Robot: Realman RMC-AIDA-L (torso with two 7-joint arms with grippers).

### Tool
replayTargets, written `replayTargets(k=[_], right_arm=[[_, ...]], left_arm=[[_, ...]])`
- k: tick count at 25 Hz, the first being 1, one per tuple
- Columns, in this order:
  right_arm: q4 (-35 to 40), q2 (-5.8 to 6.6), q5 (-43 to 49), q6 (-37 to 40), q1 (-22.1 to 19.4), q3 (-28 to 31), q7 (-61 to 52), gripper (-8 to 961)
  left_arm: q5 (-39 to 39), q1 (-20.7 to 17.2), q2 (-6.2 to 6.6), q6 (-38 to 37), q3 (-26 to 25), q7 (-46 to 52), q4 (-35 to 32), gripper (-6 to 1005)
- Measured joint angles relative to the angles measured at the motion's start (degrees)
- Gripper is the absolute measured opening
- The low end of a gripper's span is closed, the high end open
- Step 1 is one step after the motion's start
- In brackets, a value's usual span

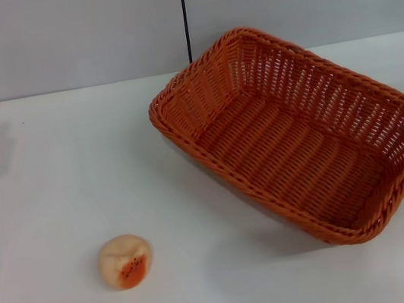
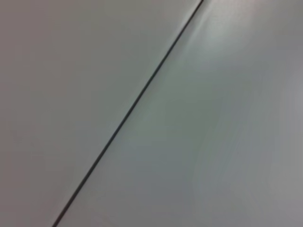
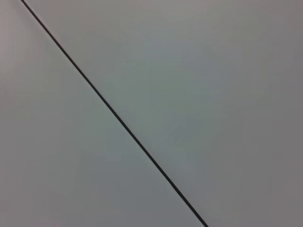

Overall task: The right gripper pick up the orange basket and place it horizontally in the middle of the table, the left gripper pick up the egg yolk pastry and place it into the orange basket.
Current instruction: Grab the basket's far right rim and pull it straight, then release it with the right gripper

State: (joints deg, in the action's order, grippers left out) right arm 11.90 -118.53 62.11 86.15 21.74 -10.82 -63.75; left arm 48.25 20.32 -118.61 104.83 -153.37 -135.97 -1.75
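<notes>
The orange basket (image 1: 299, 132) lies on the white table (image 1: 52, 175) at the right of the head view, turned at an angle, with its long side running from back centre to front right. It holds nothing. The egg yolk pastry (image 1: 126, 261) rests on the table at the front left, apart from the basket, its orange-red patch facing up. Neither gripper appears in any view. Both wrist views show only a grey wall crossed by a thin dark seam (image 2: 128, 118) (image 3: 113, 111).
A grey wall with a vertical dark seam (image 1: 184, 16) stands behind the table's far edge. Bare tabletop lies between the pastry and the basket and across the left half.
</notes>
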Motion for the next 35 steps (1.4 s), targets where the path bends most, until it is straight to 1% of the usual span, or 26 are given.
replayTargets(k=[5,6,7,8,9,10,13,14,15,17,18,19,20,23,25,27,29,31,33,35], right_arm=[[0.9,0.03,0.6,0.0,-0.1,-0.8,-1.8,472],[1.8,0.09,1.4,0.0,-0.2,-1.6,-2.8,472],[4.4,0.33,3.5,0.0,-0.5,-3.8,-4.9,471],[4.4,0.33,3.5,0.0,-0.5,-3.8,-4.9,471],[8.1,0.7,6.2,0.4,-0.8,-6.6,-7.0,471],[8.1,0.7,6.2,0.4,-0.8,-6.6,-7.0,471],[15.1,1.59,11.3,3.0,-1.2,-10.3,-10.7,471],[19.9,2.48,14.8,5.2,-1.3,-11.9,-15.1,471],[19.9,2.48,14.8,5.2,-1.3,-11.9,-15.1,471],[25.6,3.55,19.0,6.9,-1.0,-12.8,-21.1,471],[28.9,4.39,21.3,7.8,-0.6,-13.2,-24.4,471],[35.1,5.94,26.8,9.9,0.9,-13.6,-31.7,471],[35.1,5.94,26.8,9.9,0.9,-13.6,-31.7,471],[44.6,7.67,36.6,13.0,4.1,-13.8,-41.1,470],[49.7,9.01,45.4,15.9,7.7,-13.9,-47.3,470],[52.1,10.34,53.6,18.9,12.1,-14.0,-51.4,470],[52.6,11.48,61.5,21.2,16.6,-14.9,-54.4,474],[52.5,12.07,68.4,21.7,19.9,-17.5,-56.2,477],[52.3,12.24,74.9,20.8,22.7,-21.6,-57.8,481],[51.7,12.16,79.2,19.7,24.7,-25.1,-58.8,485]], left_arm=[[0.3,0.4,0.08,-0.6,0.4,-0.1,0.3,832],[0.3,0.4,0.09,-0.7,0.6,-0.1,0.3,832],[0.3,0.4,0.09,-0.7,0.6,-0.1,0.3,832],[0.3,0.4,0.09,-0.7,0.6,-0.1,0.3,832],[0.3,0.5,0.1,-0.7,1.4,-0.1,0.4,832],[0.3,0.5,0.12,-0.7,1.8,-0.1,0.4,832],[0.4,0.6,0.28,-0.8,3.0,-0.1,0.7,832],[0.4,0.6,0.3,-0.9,3.6,-0.1,1.1,832],[0.4,0.4,0.3,-1.0,4.7,-0.1,1.7,832],[0.4,0.0,0.3,-1.6,7.2,-0.1,2.9,832],[0.4,0.0,0.3,-1.7,7.7,-0.1,3.1,832],[0.4,-0.1,0.31,-1.9,8.1,-0.1,3.2,832],[0.4,-0.2,0.31,-2.3,8.8,-0.1,3.5,832],[0.3,-0.4,0.31,-2.7,9.5,-0.2,3.8,832],[0.3,-0.4,0.28,-2.9,9.7,-0.2,3.8,832],[0.3,-0.4,0.27,-3.2,10.3,-0.2,3.8,832],[0.3,-0.4,0.24,-3.4,10.5,-0.1,3.7,832],[0.3,-0.5,0.2,-3.8,10.7,0.1,3.5,832],[0.3,-0.6,0.16,-4.1,10.9,0.3,3.4,832],[0.3,-0.7,0.12,-4.2,11.0,0.5,3.2,832]])
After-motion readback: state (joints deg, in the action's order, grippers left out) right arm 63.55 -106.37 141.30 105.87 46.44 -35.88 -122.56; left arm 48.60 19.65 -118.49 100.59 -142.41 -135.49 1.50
